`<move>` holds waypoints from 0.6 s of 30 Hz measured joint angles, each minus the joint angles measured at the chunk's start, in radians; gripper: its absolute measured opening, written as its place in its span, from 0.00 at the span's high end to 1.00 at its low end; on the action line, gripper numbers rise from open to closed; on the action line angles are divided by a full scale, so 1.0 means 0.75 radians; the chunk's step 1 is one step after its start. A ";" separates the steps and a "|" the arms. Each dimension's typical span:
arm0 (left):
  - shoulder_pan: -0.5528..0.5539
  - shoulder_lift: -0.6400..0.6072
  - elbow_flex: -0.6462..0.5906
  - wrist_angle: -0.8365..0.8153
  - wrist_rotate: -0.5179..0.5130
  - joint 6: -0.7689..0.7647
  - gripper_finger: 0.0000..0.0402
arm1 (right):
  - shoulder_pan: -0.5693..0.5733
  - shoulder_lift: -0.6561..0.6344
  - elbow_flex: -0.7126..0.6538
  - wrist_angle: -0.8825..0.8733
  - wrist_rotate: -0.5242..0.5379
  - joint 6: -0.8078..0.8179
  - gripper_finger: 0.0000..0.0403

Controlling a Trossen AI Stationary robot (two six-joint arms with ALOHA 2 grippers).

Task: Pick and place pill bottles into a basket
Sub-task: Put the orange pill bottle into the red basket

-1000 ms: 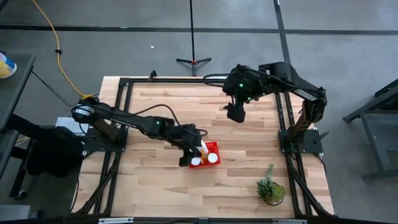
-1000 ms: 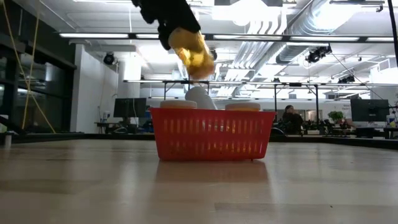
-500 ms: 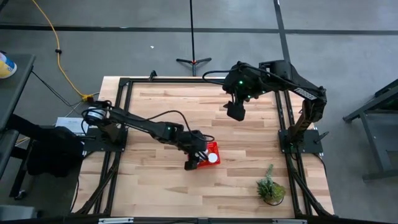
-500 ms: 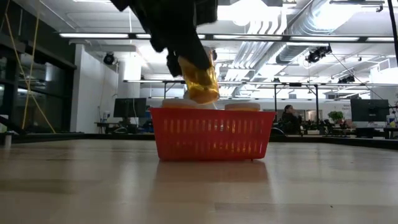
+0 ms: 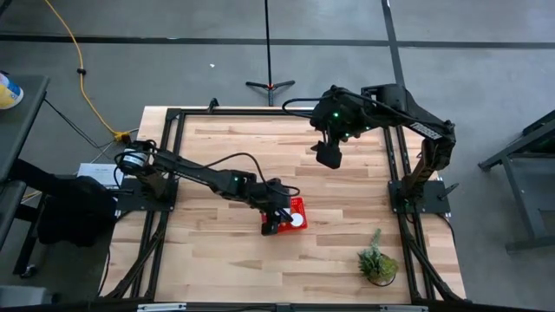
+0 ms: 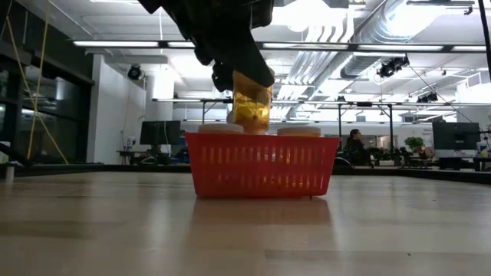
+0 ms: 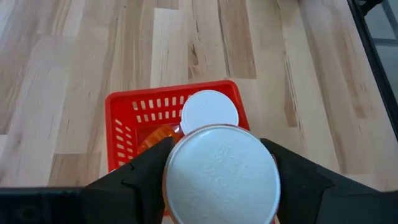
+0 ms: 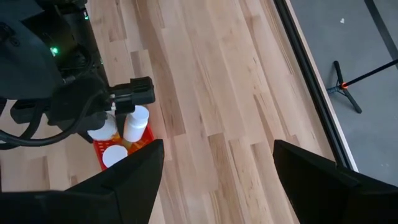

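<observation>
The left gripper is clamped on a pill bottle — orange body, white cap — held upright just above the red basket, where other bottles sit. The right gripper hangs released, well apart from the basket — over the surface.

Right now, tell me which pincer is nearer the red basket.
Left. The left pincer is directly over the basket, holding a pill bottle. The right pincer hangs open far across the table.

The left claw grips an orange pill bottle from above, directly over the red basket on the table.
</observation>
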 joint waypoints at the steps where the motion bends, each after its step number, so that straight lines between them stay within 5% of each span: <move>1: 0.000 0.000 0.000 -0.001 -0.001 0.000 0.33 | 0.000 0.000 0.000 0.000 0.000 0.000 0.27; 13: 0.062 0.000 0.038 0.043 -0.002 0.001 0.38 | 0.000 0.000 0.000 0.001 -0.001 0.002 0.27; 18: 0.080 0.000 0.049 0.028 0.027 0.001 0.32 | 0.000 0.000 0.000 0.000 -0.001 0.002 0.27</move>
